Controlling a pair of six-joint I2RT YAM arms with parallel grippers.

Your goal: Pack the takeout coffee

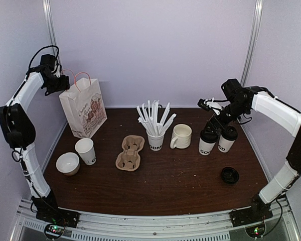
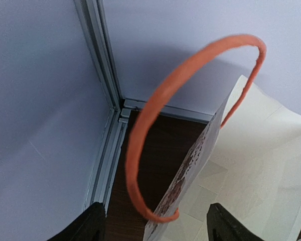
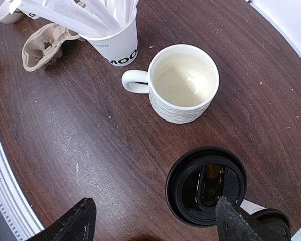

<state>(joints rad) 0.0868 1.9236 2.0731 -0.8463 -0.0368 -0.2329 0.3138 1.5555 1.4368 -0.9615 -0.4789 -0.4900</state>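
At the far left, the left claw is up high, right by the top of the paper bag. In the wrist view its fingers are spread wide, and the bag's orange handle loops up between them. I cannot tell if a finger touches the handle. The bag stands up straight at the back left of the brown worktop. In front of the bag sits a little white bowl. Just beside the bowl is an open paper cup. Next comes a brown cardboard cup tray, lying flat near the middle. A bit behind it stands the cup of white sticks. The cream mug is just beside that cup, with its handle turned toward it. Then comes the takeout coffee. The left coffee cup and the right coffee cup stand side by side on the worktop, to the right of the mug. Each one wears a black top and stands up straight. The right claw hangs just above them with its fingers spread wide, pinching nothing. In its wrist view the round black top of one cup is below, close to one finger, and the other cup's top peeks in at the corner. Nearer the front, a loose black lid lies flat on the worktop, apart from the two cups.
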